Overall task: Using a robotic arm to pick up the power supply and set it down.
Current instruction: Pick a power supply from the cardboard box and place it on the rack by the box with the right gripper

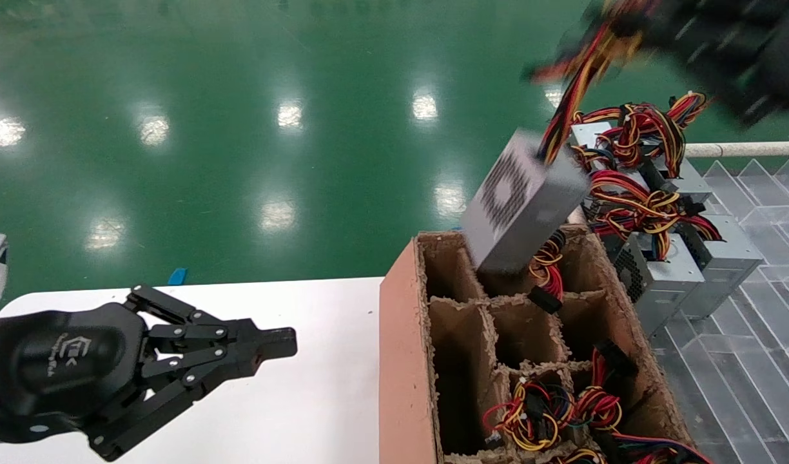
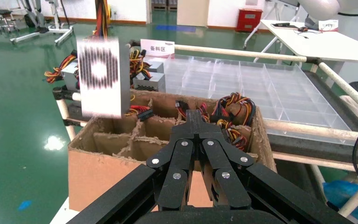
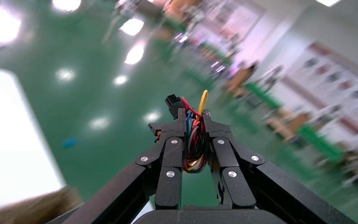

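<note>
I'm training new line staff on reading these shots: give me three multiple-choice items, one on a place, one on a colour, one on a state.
1. Where is the lifted power supply?
A. above the cardboard box
B. on the white table
C. on the floor

2. What colour is the floor?
A. grey
B. green
C. blue

3. What does the right end effector hold?
A. nothing
B. the unit's metal case
C. the wire bundle

Answers: A, it hangs tilted over the far compartments; B, glossy green shows around the table; C, the fingers pinch coloured wires.
</note>
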Motion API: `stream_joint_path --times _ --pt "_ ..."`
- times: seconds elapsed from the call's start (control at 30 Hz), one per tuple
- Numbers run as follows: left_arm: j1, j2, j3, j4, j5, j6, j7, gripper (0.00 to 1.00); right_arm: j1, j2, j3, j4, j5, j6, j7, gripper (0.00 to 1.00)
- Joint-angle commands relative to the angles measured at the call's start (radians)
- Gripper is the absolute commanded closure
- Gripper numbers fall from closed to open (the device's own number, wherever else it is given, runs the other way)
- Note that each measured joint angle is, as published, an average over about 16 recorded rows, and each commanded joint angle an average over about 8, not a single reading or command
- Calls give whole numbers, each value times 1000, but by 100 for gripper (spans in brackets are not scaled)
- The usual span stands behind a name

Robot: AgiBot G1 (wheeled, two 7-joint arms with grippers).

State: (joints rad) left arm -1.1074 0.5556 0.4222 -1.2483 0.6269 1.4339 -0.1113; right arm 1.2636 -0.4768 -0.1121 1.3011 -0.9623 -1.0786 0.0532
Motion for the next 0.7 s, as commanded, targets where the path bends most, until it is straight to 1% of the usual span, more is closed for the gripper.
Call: stream_joint_path --times 0.03,0.2,0.4,0.57,0.7 --pt "0 0 0 0 0 0 0 100 -32 13 49 1 44 29 -38 100" --pt "0 0 0 0 0 0 0 100 -130 61 169 -10 104 84 -99 100" --pt "0 0 0 0 0 0 0 100 -251 149 302 -46 132 108 -119 100" --pt "0 0 0 0 0 0 0 100 -370 201 434 -108 133 90 -123 100" --pt "0 0 0 0 0 0 0 100 -480 208 574 -173 120 32 -126 100"
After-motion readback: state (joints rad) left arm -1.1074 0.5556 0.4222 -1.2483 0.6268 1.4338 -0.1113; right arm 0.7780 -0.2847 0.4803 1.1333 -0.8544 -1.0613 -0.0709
